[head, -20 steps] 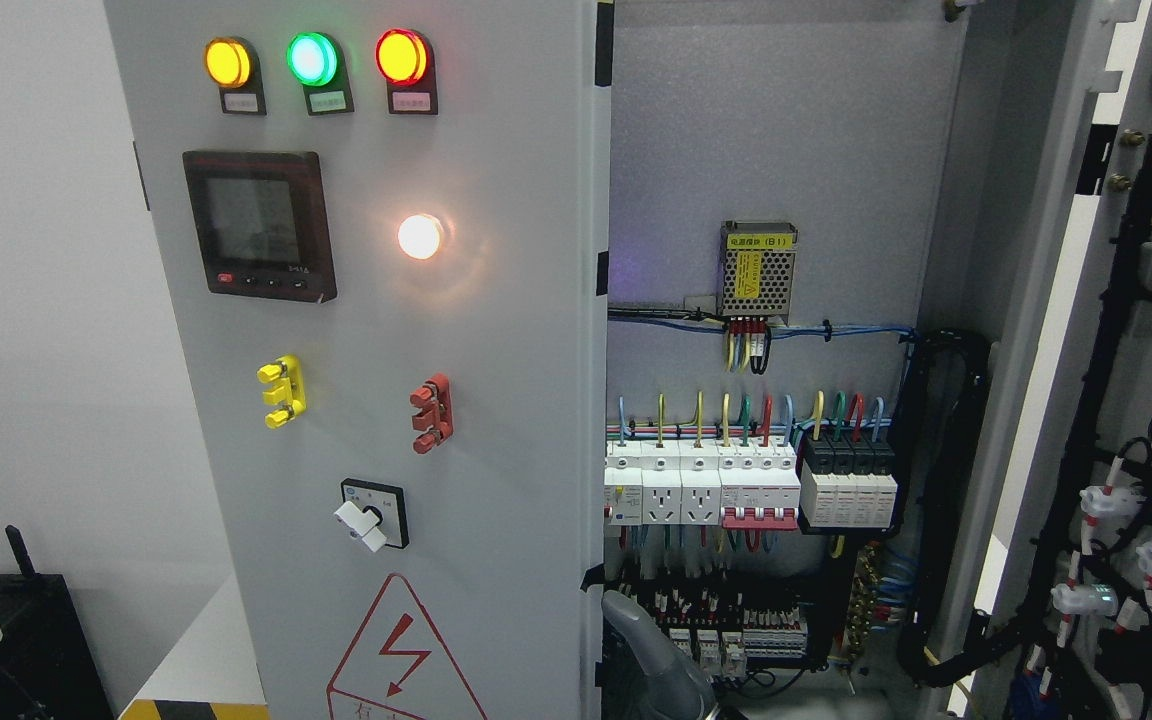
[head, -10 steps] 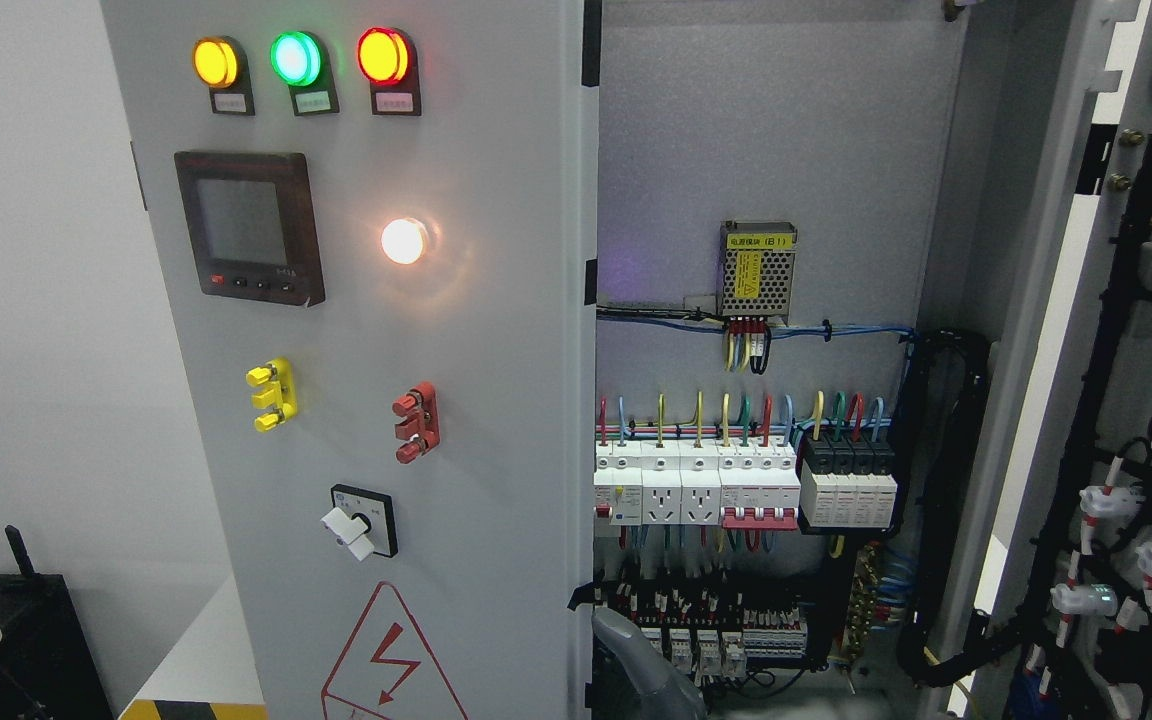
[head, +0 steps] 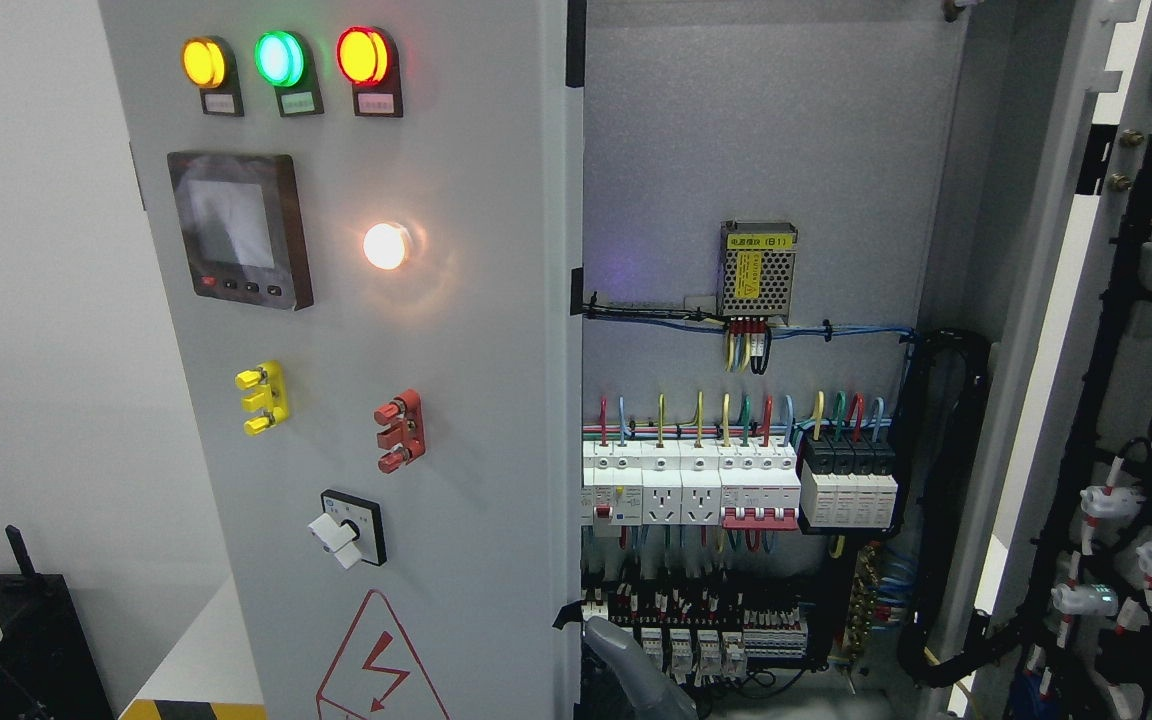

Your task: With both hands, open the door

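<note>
The grey left door [head: 476, 400] of the electrical cabinet stands partly open. It carries three coloured lamps, a meter, a lit white lamp and a rotary switch [head: 348, 527]. Its free edge runs down the middle of the head view. A grey part of a hand [head: 626, 665] rises from the bottom edge, and its tip sits just behind the door's free edge, low down. I cannot see from which side its arm comes in. The right door [head: 1136, 400] is swung wide open at the far right, with its wired inner side showing.
Inside the cabinet are a row of breakers and sockets [head: 736, 490], a small power supply [head: 757, 268] and a black cable bundle [head: 946, 500]. A dark box [head: 16, 640] and a white wall lie left of the cabinet.
The left door's free edge has swung further left, uncovering more of the breaker row. The grey hand part has moved left along with it. The right door has not moved.
</note>
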